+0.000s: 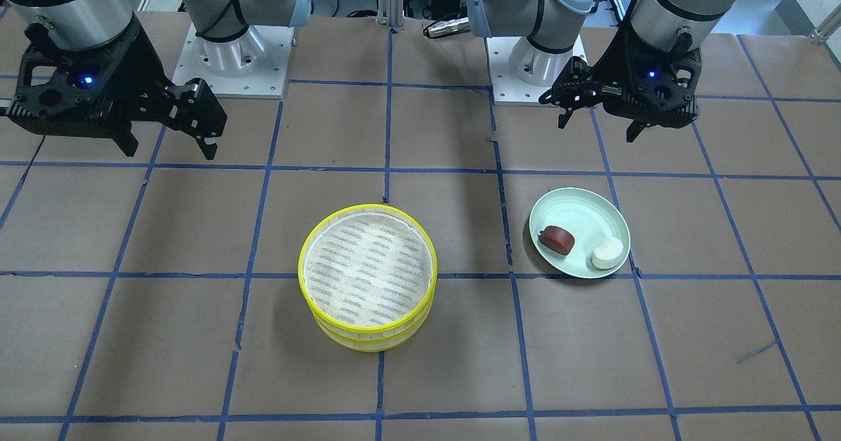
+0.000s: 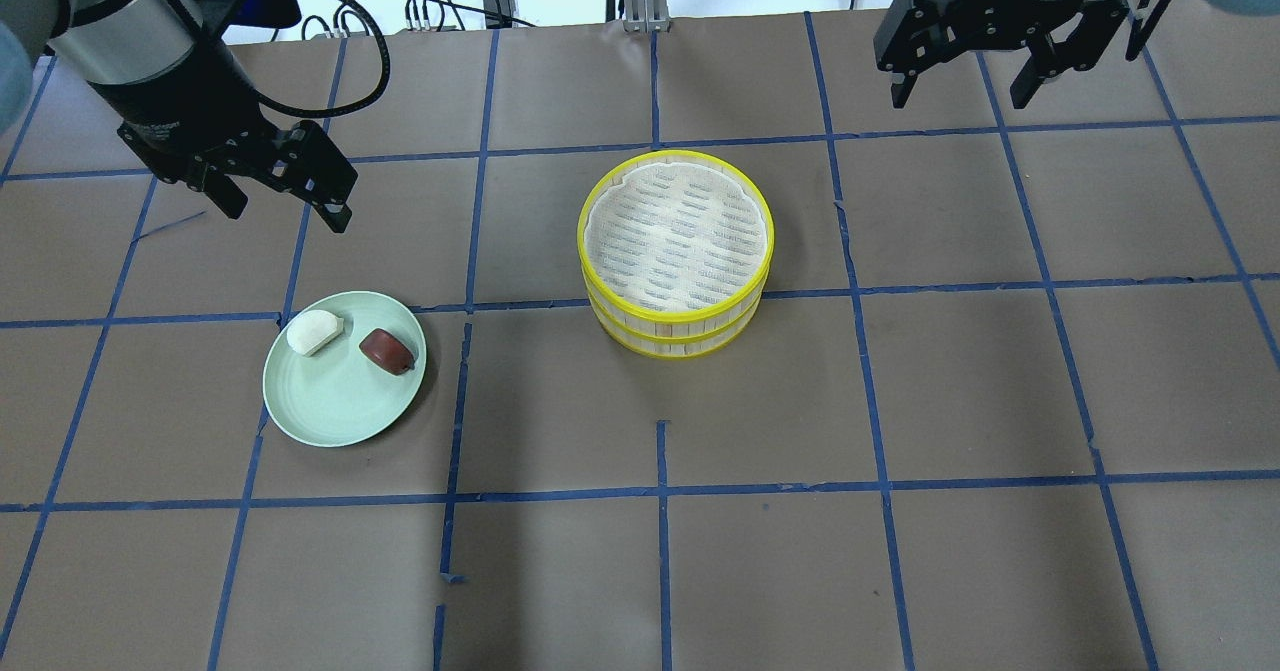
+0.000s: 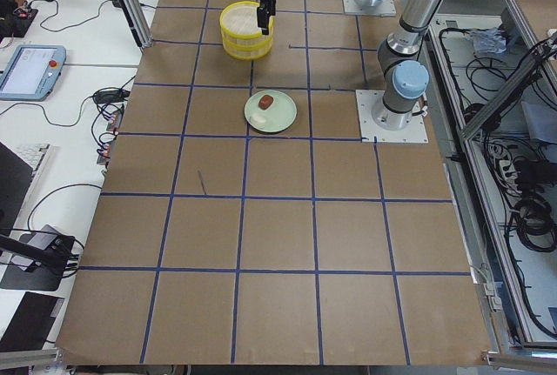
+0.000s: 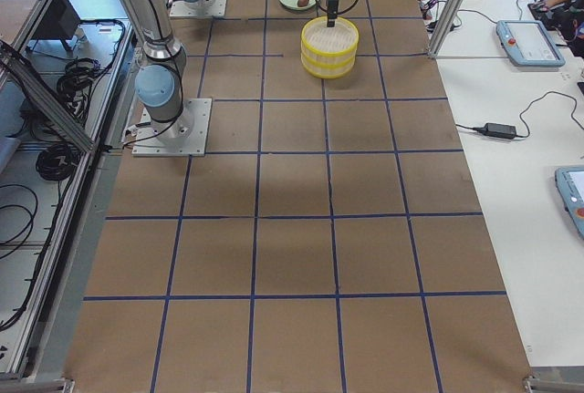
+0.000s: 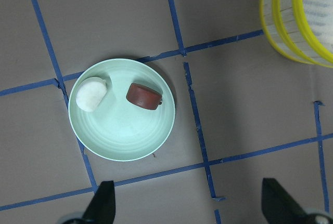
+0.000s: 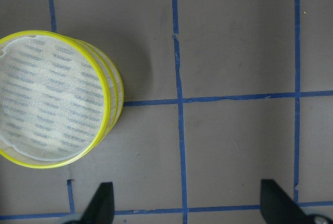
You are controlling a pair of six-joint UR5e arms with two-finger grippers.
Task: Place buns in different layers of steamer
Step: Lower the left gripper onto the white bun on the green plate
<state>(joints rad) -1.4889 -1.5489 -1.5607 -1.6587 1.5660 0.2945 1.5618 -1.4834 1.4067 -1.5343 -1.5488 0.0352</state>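
The steamer is two yellow-rimmed trays stacked at the table's middle, its top tray empty; it also shows in the overhead view. The white bun and the reddish-brown bun lie side by side on a pale green plate. My left gripper hangs open and empty above the table, just behind the plate. In the left wrist view the white bun and brown bun show below it. My right gripper is open and empty, high and behind-right of the steamer.
The table is brown paper with a grid of blue tape lines. The arm bases stand on white plates at the robot's side. Cables and monitors lie beyond the table's edges in the side views.
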